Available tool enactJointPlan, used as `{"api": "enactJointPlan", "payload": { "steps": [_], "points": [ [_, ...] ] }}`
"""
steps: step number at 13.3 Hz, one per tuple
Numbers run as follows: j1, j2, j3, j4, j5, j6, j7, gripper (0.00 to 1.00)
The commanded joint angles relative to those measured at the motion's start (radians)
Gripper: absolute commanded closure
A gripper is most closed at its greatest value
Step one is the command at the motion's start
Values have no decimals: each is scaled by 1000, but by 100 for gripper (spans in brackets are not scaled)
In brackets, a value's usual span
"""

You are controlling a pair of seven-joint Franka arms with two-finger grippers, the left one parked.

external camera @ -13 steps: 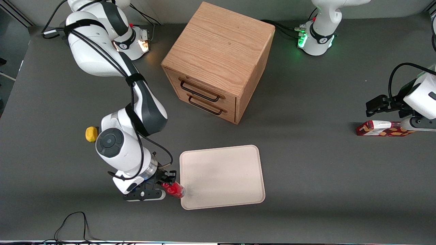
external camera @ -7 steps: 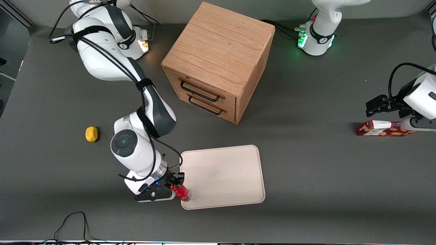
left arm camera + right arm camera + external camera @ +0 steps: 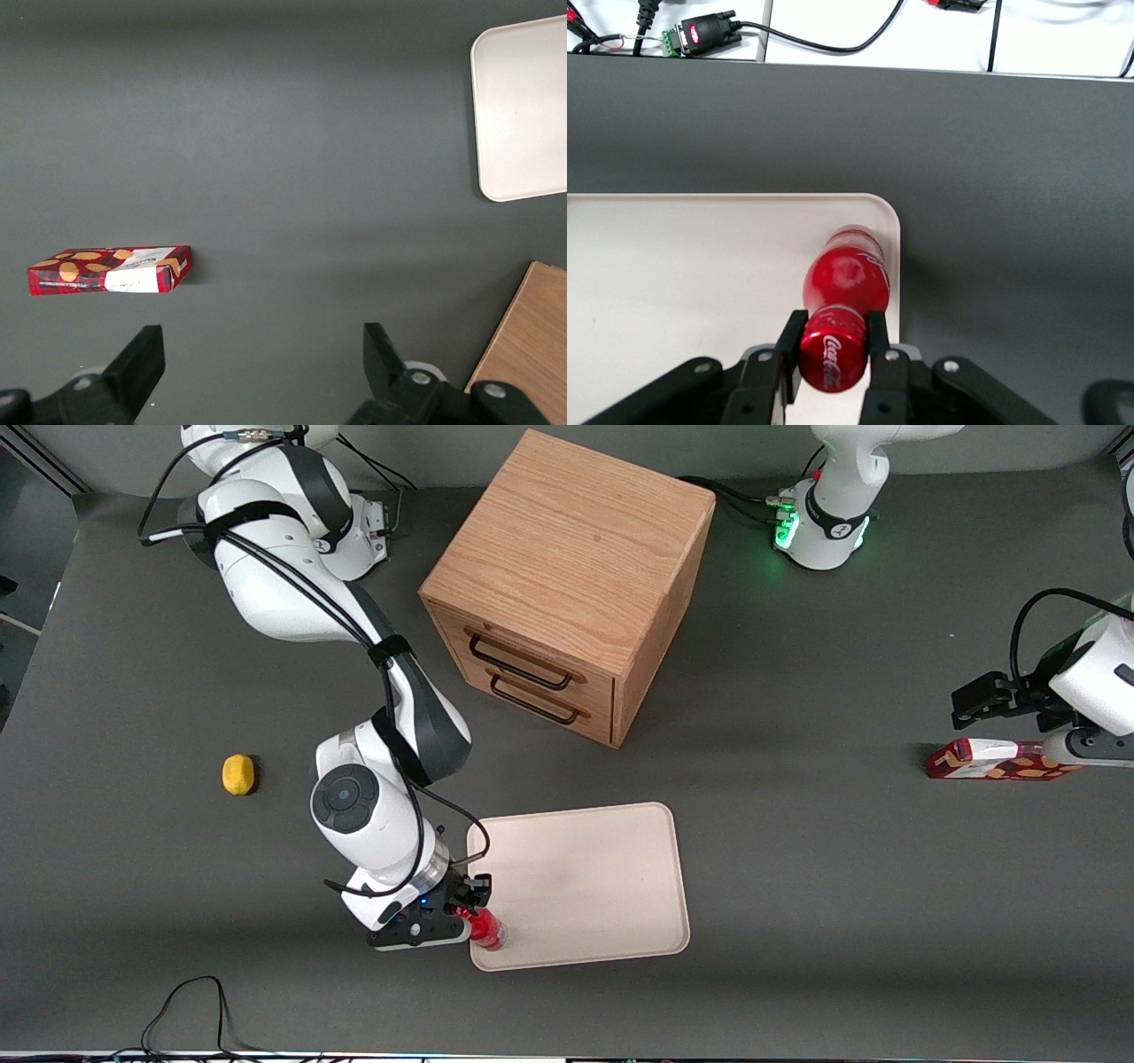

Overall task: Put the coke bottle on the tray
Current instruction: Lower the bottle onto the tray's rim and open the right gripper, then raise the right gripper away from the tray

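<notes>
The small yellow lemon-like fruit (image 3: 237,774) lies on the dark grey counter (image 3: 797,886) toward the working arm's end, well apart from everything else. The black two-finger end effector (image 3: 468,918) hangs over the tray corner nearest the front camera at the working arm's end. Its fingers (image 3: 876,341) are clamped on the small red coke bottle with white label lettering (image 3: 840,310), one finger on each side of the capped end. The bottle is inside the rim of the large flat cream-white rectangular tray with rounded corners (image 3: 602,886), just beside that corner; whether its base touches the tray surface cannot be told. The light oak wooden drawer box with two black handles (image 3: 567,584) stands farther from the front camera than the tray, its drawers closed. The flat red snack box with orange pattern (image 3: 992,760) lies toward the parked arm's end of the counter, well apart from the tray.
</notes>
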Motion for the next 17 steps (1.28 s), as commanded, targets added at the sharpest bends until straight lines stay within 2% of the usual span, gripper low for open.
{"api": "enactJointPlan", "payload": {
  "steps": [1,2,9,12,15,17],
  "points": [
    [16,23,-6,45,-42,16,33,7],
    [17,23,-4,45,-57,16,36,1],
    [16,3,-6,41,-60,-7,40,0],
    [6,-53,-6,33,-51,-112,39,0],
    [-32,-157,-6,-11,-40,-317,31,0],
    [-70,-289,-6,-151,-27,-384,19,0]
  ]
}}
